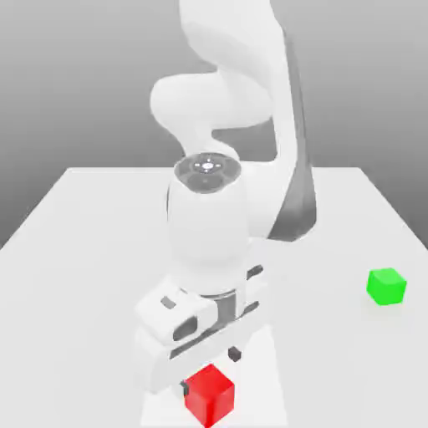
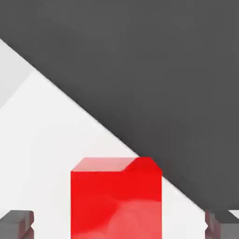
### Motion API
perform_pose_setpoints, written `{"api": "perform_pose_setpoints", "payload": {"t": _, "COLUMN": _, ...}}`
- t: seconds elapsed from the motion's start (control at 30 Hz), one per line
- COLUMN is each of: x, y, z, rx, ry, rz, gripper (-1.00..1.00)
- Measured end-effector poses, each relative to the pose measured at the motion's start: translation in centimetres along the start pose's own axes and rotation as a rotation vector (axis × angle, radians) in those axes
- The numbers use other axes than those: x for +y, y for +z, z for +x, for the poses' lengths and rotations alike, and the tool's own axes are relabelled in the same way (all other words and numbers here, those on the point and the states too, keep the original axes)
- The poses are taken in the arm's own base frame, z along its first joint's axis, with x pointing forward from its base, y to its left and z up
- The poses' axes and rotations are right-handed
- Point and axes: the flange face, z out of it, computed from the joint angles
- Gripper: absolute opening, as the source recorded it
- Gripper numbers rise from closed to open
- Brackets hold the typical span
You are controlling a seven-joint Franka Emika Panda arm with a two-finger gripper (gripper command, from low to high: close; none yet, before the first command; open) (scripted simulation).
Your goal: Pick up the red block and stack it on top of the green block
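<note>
Wide open, a robot's hand [image 1: 209,372] hangs over the near part of a pale tabletop [image 1: 334,359] in the exterior view, its dark fingertips parted and the red block [image 1: 209,395] just beside them. The green block [image 1: 386,286] sits well apart, toward the exterior view's right. The red cube looks rigid and plain-sided, likely light and hard to damage, with flat faces that should give a firm hold if the fingers meet them squarely; a grip on one corner could twist it. Two opposite upright faces, taken around mid-height, appear the best place to grasp, leaving the underside free for stacking.

Seen in the hand view, the red block lies between the two fingertips, a gap on either side and neither touching, one flat face turned squarely across the space. That alignment is hard to judge from the exterior view, which instead gives the green block's place across the tabletop.
</note>
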Motion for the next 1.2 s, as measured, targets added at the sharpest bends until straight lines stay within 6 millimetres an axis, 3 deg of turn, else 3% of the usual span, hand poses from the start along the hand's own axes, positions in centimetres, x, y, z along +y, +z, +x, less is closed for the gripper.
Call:
{"api": "perform_pose_setpoints", "payload": {"t": 0.23, "x": 0.0, "y": 0.3, "z": 0.0, "rx": -0.002, "ry": 0.000, "rz": 0.000, "gripper": -1.00}}
{"api": "perform_pose_setpoints", "payload": {"t": 0.4, "x": -0.4, "y": -5.1, "z": -0.2, "rx": -0.003, "ry": -0.013, "rz": 0.002, "gripper": -1.00}}
{"api": "perform_pose_setpoints", "payload": {"t": 0.5, "x": -7.6, "y": -6.1, "z": -2.6, "rx": -0.013, "ry": -0.235, "rz": 0.020, "gripper": -1.00}}
{"api": "perform_pose_setpoints", "payload": {"t": 0.6, "x": -14.9, "y": -6.8, "z": -6.6, "rx": -0.020, "ry": -0.490, "rz": 0.033, "gripper": -1.00}}
{"api": "perform_pose_setpoints", "payload": {"t": 0.7, "x": -23.5, "y": -7.6, "z": -13.6, "rx": -0.023, "ry": -0.825, "rz": 0.036, "gripper": -1.00}}
{"api": "perform_pose_setpoints", "payload": {"t": 0.8, "x": -29.9, "y": -8.6, "z": -22.5, "rx": -0.019, "ry": -1.186, "rz": 0.027, "gripper": -1.00}}
{"api": "perform_pose_setpoints", "payload": {"t": 0.87, "x": -32.0, "y": -9.2, "z": -28.1, "rx": -0.009, "ry": -1.407, "rz": 0.011, "gripper": -1.00}}
{"api": "perform_pose_setpoints", "payload": {"t": 0.9, "x": -32.2, "y": -8.8, "z": -29.1, "rx": -0.006, "ry": -1.450, "rz": 0.005, "gripper": -1.00}}
{"api": "perform_pose_setpoints", "payload": {"t": 1.07, "x": -32.2, "y": -4.0, "z": -29.4, "rx": -0.003, "ry": -1.477, "rz": -0.001, "gripper": -1.00}}
{"api": "perform_pose_setpoints", "payload": {"t": 1.1, "x": -32.1, "y": -3.3, "z": -29.5, "rx": -0.003, "ry": -1.478, "rz": 0.000, "gripper": 1.00}}
{"api": "perform_pose_setpoints", "payload": {"t": 1.2, "x": -32.1, "y": -3.3, "z": -29.5, "rx": -0.003, "ry": -1.478, "rz": 0.000, "gripper": 1.00}}
